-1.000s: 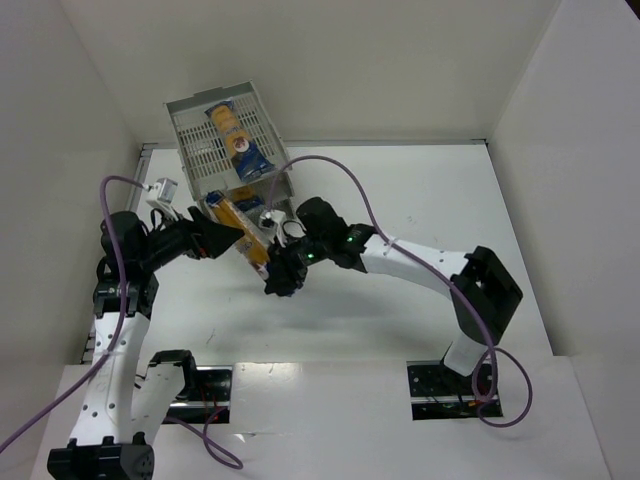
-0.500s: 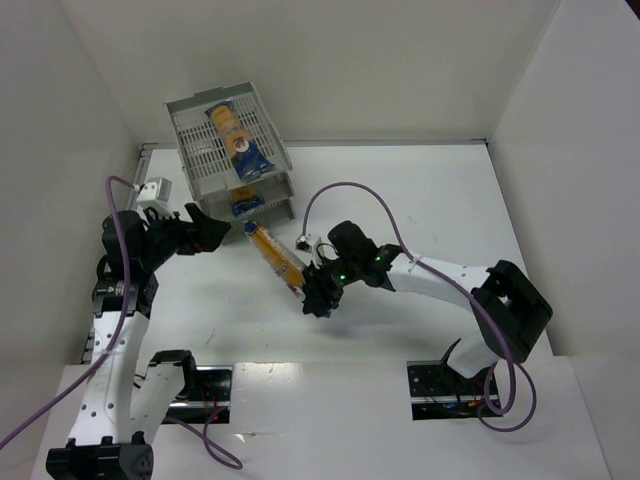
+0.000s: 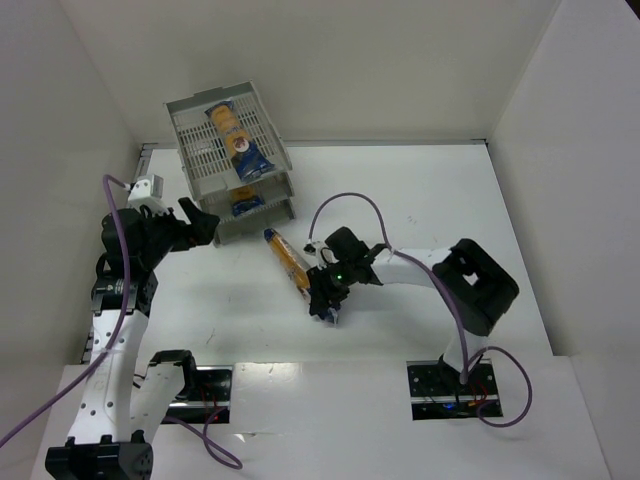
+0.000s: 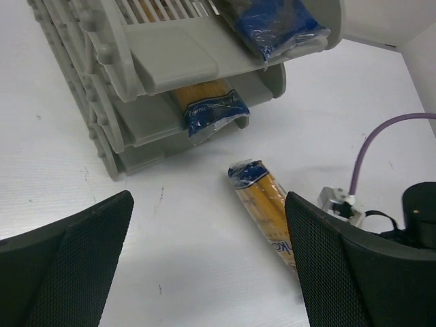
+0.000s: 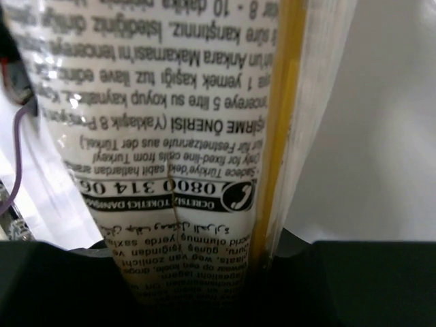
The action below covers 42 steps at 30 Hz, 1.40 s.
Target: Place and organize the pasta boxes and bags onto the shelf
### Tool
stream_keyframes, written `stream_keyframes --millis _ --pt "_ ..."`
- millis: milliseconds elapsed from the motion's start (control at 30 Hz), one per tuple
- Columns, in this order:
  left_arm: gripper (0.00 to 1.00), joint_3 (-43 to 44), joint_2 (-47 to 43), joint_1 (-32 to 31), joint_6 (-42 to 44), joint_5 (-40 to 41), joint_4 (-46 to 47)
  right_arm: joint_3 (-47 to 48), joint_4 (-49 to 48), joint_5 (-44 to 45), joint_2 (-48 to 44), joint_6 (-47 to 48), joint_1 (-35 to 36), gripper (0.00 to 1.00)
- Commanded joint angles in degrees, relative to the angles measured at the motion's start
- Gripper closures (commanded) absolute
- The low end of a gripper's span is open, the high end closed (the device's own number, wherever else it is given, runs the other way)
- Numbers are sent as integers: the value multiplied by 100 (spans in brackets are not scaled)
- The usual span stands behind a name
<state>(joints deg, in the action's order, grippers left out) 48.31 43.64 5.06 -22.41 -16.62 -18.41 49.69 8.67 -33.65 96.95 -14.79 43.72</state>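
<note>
Your right gripper (image 3: 325, 300): clamped on the near end of one pasta packet (image 3: 285, 258), slanting over the table (image 3: 450, 200) before the shelf (image 3: 200, 150). Your left gripper (image 3: 200, 222): jaws wide apart, empty, beside the shelf. Top-tray packet (image 3: 238, 140), middle-tray packet (image 3: 243, 200): shelved.

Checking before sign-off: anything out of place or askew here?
One packet is off the shelf, diagonal over the table, near end clamped in the right end effector. Top packet and middle packet both overhang their trays' fronts. The shelf stands skewed to the table edges.
</note>
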Motion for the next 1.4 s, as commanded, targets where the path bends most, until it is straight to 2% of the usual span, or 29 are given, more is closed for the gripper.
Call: stream_keyframes --millis 0,267,500,700,933,1000,1033,1067,1133,1167,1367 --pt "1 161 -13 -14 114 220 189 620 -691 -89 262 -243 13 100" --pt "1 55 -13 -14 396 344 365 2253 -752 16 1361 -446 13 100" --pt "1 3 -127 -14 536 405 365 2878 -700 192 1959 -894 13 100" --pt "1 3 -127 -14 484 476 374 3933 -594 262 2583 -1113 13 100" --pt "1 -50 -75 -14 431 528 426 4908 -507 982 3014 -1518 13 100" --pt "1 -50 -75 -14 431 528 426 5085 -366 1631 3084 -1841 13 88" --pt "1 -50 -75 -14 431 528 426 5242 -226 1842 3085 -1922 13 67" --pt "1 -50 -75 -14 431 528 426 5244 -225 1957 3137 -1923 13 59" --pt "1 -50 -75 -14 431 528 426 5314 -225 1959 3059 -1792 13 33" --pt "1 -50 -75 -14 431 528 426 5314 -225 1906 2997 -1739 13 23" --pt "1 -50 -75 -14 431 423 426 4410 -173 1906 2121 -1528 13 10"
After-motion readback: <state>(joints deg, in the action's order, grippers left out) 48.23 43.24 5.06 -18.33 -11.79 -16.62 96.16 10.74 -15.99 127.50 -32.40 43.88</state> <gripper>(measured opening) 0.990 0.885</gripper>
